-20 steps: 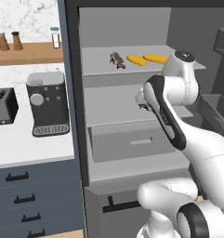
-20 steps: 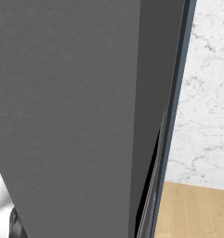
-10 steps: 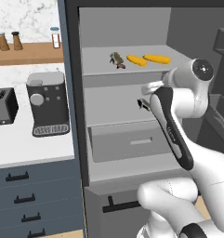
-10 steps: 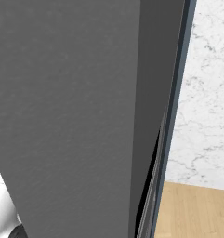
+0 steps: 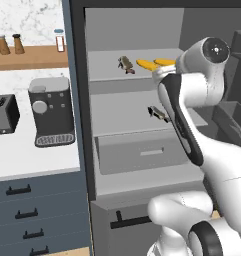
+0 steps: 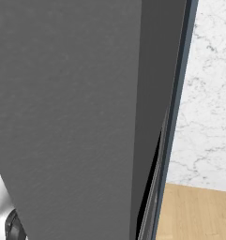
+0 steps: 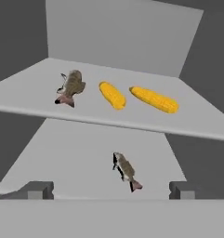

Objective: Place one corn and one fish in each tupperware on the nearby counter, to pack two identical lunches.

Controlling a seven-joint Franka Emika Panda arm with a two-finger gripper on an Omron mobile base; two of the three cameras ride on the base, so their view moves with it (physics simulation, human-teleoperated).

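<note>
End effector (image 7: 111, 190) open, empty, facing the lower-shelf fish (image 7: 125, 170). Above that fish sit the other fish (image 7: 70, 87) and both corn cobs (image 7: 112, 95). Risk: the upper shelf edge (image 7: 108, 122) fouls the approach, or the jaws nudge it away.

The right-hand corn (image 5: 164, 62) is partly hidden behind the arm; the toaster (image 5: 2, 115) seems cropped at the frame's edge.

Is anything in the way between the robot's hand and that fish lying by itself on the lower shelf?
Nothing visible. In the hand view the open hand looks straight at the lower fish, with only bare shelf between them. The other fish and both corn cobs lie on the shelf above.
</note>
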